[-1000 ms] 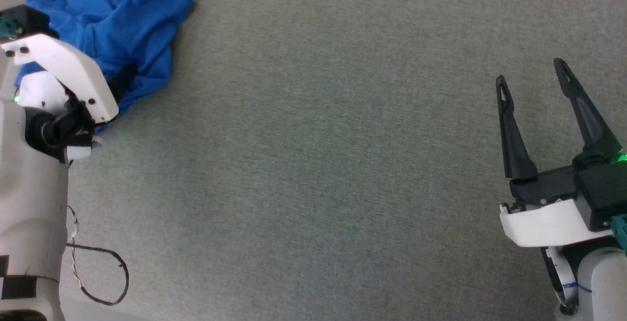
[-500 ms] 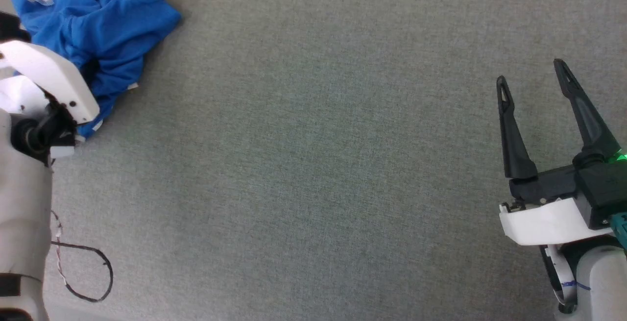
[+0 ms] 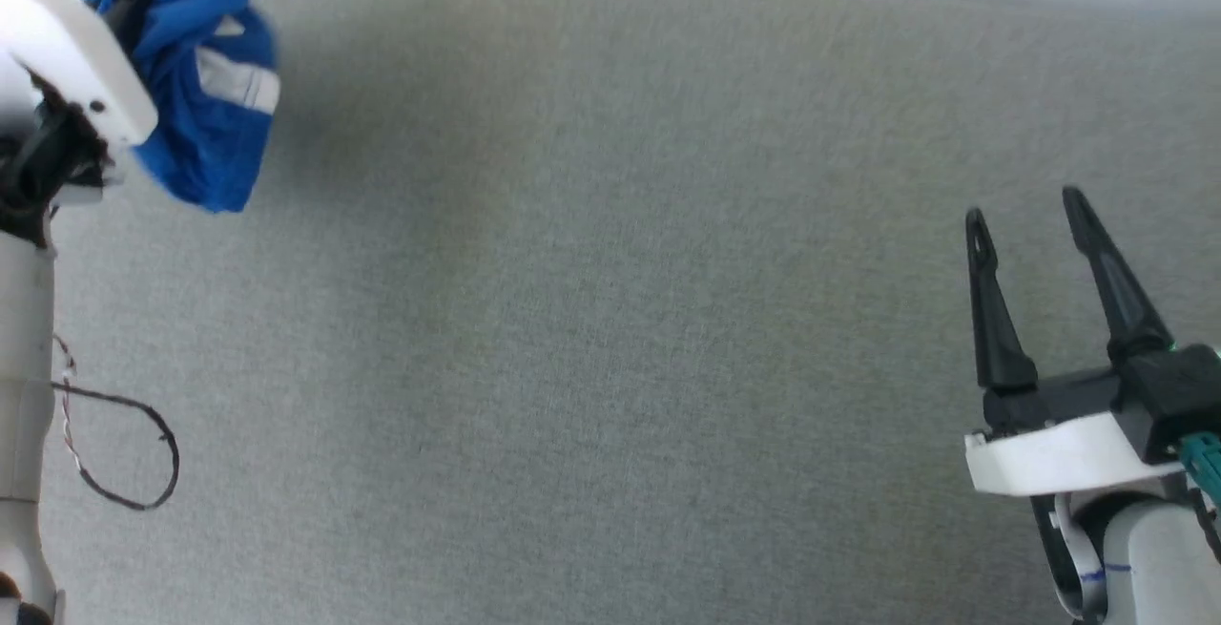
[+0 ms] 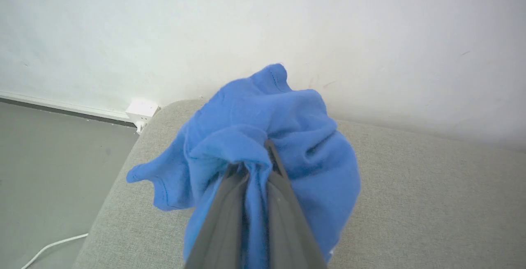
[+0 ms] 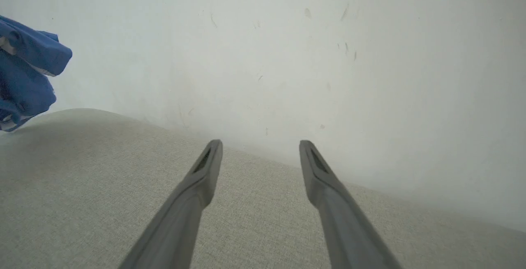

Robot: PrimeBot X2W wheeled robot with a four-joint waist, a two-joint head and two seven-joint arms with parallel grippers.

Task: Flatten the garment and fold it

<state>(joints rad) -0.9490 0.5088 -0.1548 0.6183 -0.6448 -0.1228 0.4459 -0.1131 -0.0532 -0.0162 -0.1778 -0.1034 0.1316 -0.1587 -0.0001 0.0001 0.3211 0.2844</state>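
Blue garment (image 3: 205,119) bunched top left in head view, hanging over grey upholstery (image 3: 610,339); right gripper (image 3: 1024,208) lower right, spread wide, empty; left wrist view: left gripper (image 4: 252,158) pinched tight on garment; right wrist view: garment far left.

We find no text, number or sign that we can read. The garment (image 3: 205,148) carries a white patch (image 3: 238,81), but it is blurred and we make out no letters on it. A blue mark (image 3: 1105,570) low on the right arm is too small to read.
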